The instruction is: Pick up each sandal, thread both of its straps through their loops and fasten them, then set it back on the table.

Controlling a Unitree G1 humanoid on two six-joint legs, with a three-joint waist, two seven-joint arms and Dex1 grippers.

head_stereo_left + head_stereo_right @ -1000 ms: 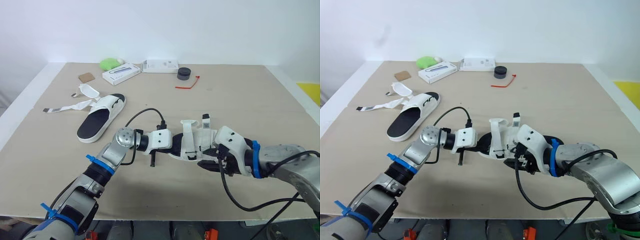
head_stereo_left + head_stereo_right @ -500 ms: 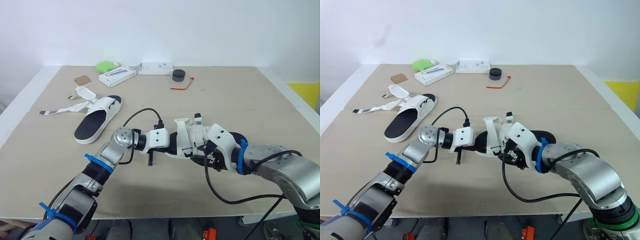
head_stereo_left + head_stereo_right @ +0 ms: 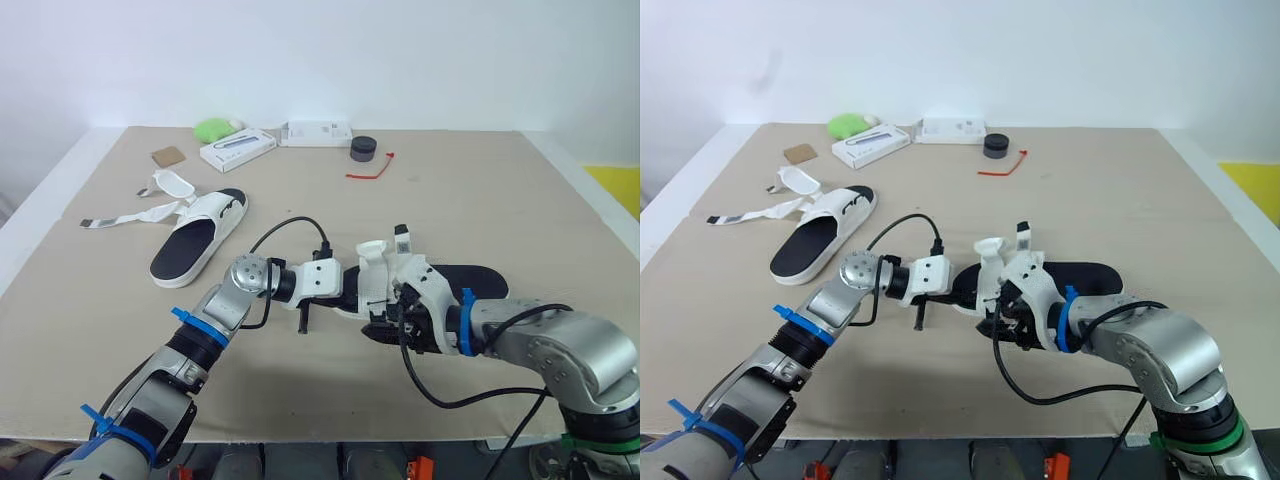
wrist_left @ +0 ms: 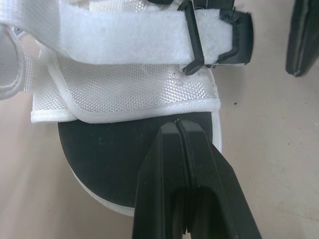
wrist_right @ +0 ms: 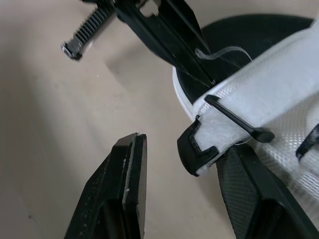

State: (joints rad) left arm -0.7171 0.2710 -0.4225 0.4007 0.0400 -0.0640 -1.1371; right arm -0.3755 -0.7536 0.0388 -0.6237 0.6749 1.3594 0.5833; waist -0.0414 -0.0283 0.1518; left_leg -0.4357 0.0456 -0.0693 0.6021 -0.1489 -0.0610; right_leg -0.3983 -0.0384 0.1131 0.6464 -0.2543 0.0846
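A white sandal with a black sole lies at the table's middle. My left gripper is shut and rests on top of the sole's front part, its fingers pressed together. The front strap runs through its black loop, and the strap's black tip sticks out. My right gripper is open, one finger on each side of that tip. The second sandal lies at the left with its straps spread loose.
At the table's far edge lie two white boxes, a green object, a black round piece, a red tie and a brown card. A black cable loops above my left wrist.
My right gripper has slid left along the sandal from the heel side to the front strap's tip, uncovering the heel. My left gripper has kept its place. The camera has shifted slightly.
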